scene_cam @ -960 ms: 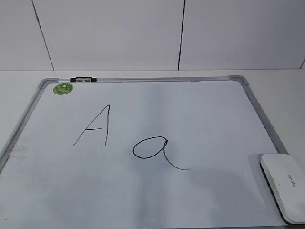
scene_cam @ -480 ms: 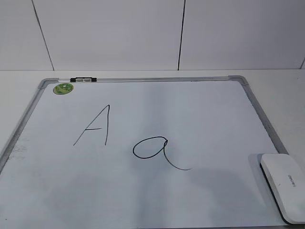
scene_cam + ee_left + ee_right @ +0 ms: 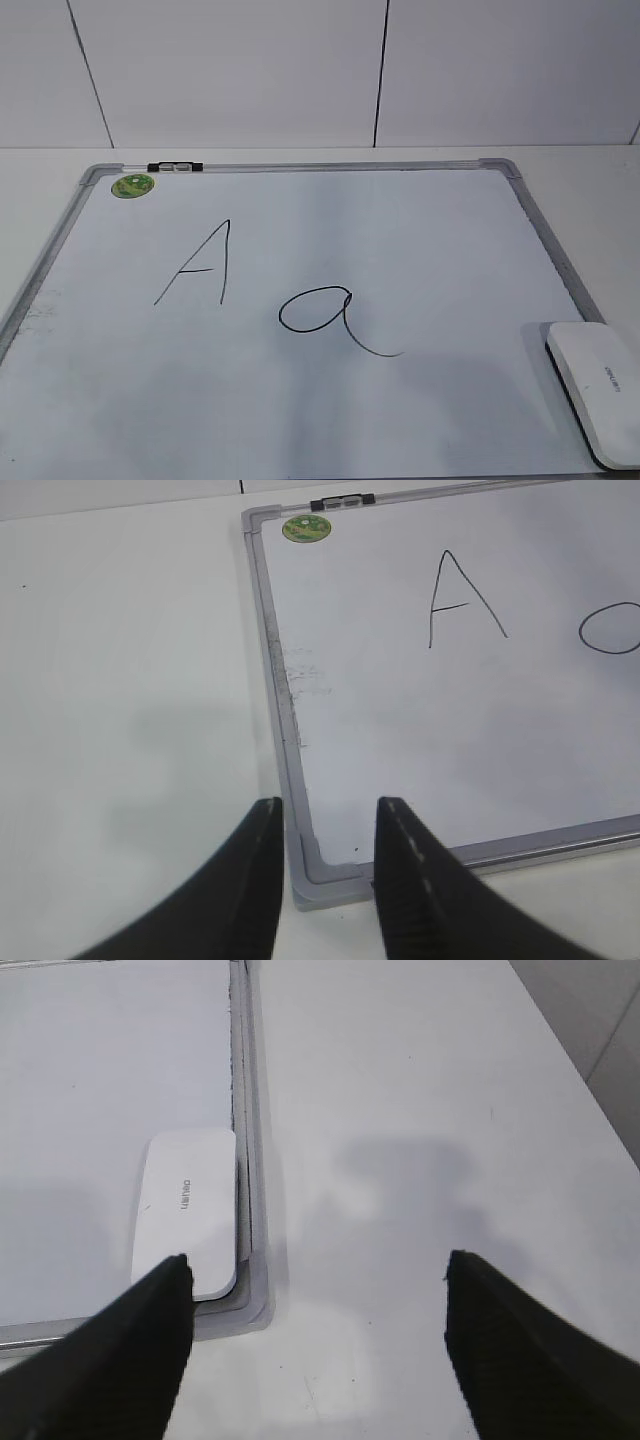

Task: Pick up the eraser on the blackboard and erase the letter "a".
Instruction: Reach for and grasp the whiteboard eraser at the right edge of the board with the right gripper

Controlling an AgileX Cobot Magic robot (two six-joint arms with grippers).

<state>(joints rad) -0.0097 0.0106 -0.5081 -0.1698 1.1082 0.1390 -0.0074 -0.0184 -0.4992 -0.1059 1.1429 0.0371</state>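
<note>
The blackboard is a white dry-erase board with a grey frame, lying flat on the table. The cursive letter "a" is drawn near its middle; part of its loop shows in the left wrist view. The white eraser lies on the board's near right corner; it also shows in the right wrist view. My right gripper is open wide and empty, above the bare table just right of the eraser. My left gripper is open and empty above the board's near left corner. Neither gripper shows in the exterior view.
A capital "A" is drawn left of the "a". A green sticker and a small black-and-white marker sit at the board's far left edge. White table surrounds the board; a white panelled wall stands behind.
</note>
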